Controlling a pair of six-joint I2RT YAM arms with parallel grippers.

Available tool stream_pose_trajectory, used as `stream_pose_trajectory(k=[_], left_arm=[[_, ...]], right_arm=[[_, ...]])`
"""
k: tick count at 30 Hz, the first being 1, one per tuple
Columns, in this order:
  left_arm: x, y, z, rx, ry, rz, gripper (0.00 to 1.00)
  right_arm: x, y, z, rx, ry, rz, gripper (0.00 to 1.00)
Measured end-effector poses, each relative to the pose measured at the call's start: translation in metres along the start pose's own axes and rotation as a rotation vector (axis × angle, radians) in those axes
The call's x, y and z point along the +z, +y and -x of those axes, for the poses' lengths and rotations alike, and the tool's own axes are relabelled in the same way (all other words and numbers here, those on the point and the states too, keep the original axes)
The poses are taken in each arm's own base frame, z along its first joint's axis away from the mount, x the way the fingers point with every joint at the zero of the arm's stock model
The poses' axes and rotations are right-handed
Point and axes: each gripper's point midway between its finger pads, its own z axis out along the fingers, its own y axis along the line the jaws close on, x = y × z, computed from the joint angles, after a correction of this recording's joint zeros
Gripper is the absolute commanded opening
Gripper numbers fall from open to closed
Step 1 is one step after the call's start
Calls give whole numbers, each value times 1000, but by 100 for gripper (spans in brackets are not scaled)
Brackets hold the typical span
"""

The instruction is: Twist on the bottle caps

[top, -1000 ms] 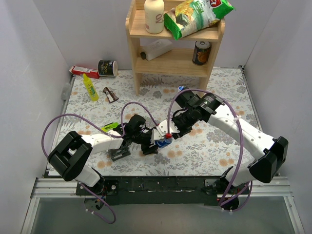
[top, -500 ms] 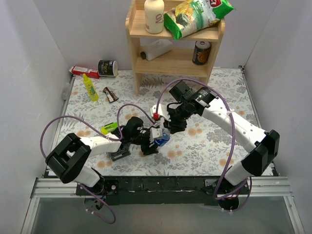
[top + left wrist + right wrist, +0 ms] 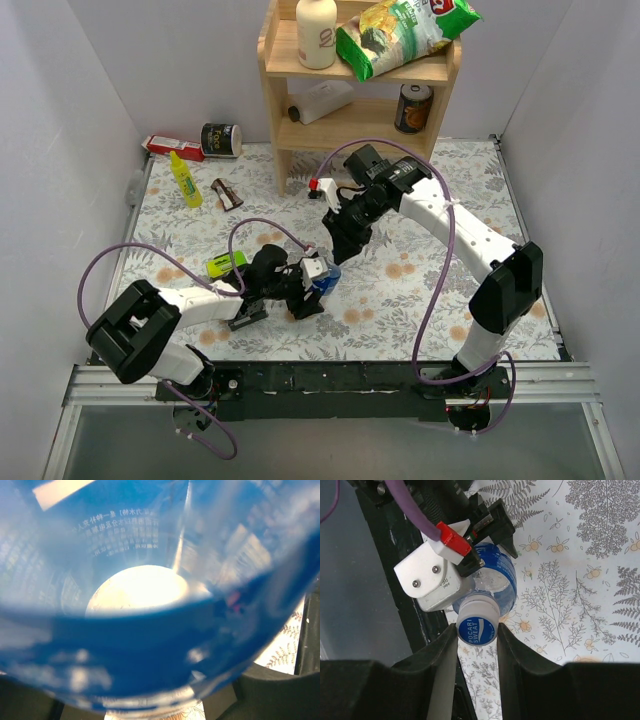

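I find one cap (image 3: 477, 628) seated on the labelled bottle (image 3: 496, 577), with the left gripper (image 3: 306, 286) clamped round that bottle. The right gripper (image 3: 477, 632) flanks the cap; I cannot tell whether it grips. Tightness unverified; I judge the other capping outstanding.

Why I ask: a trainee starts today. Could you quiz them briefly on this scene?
1. True or false: the left pincer holds the blue-labelled bottle.
2. Where is the blue cap? A: on the shelf. B: atop the bottle's neck, between the right pincer fingertips. C: loose on the table.
3. What brand is printed on the cap?
Key: 1 true; 2 B; 3 Pocari Sweat.
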Motion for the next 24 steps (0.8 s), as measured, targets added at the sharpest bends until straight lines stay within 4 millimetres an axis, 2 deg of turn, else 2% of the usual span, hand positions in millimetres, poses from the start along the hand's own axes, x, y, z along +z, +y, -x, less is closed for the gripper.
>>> stream_pose_trajectory(k=[2, 4, 6, 9, 11, 16, 19, 21, 24], left_arm=[[-1, 0, 0, -14, -1, 7, 0], [0, 0, 1, -19, -8, 11, 0], [1, 1, 7, -7, -29, 13, 0], [1, 0, 12, -5, -47, 14, 0], [0, 0, 14, -5, -54, 16, 0], [-3, 0, 18, -19, -68, 15, 0], [-5, -1, 19, -30, -71, 2, 0], [-6, -2, 20, -37, -69, -9, 0], [-8, 0, 29, -52, -79, -18, 0]], right_arm=[[0, -1, 2, 30, 1, -7, 51], [0, -1, 1, 46, 4, -14, 73], [8, -2, -3, 36, 30, -12, 85], [12, -3, -13, 18, 68, -5, 91], [6, -6, -13, 8, 57, -3, 91], [-35, -30, -10, 31, -59, -55, 92], [-61, -43, -7, -24, -170, -116, 93], [-69, -38, -2, -86, -247, -131, 94], [-75, -22, 16, -171, -379, -116, 94]])
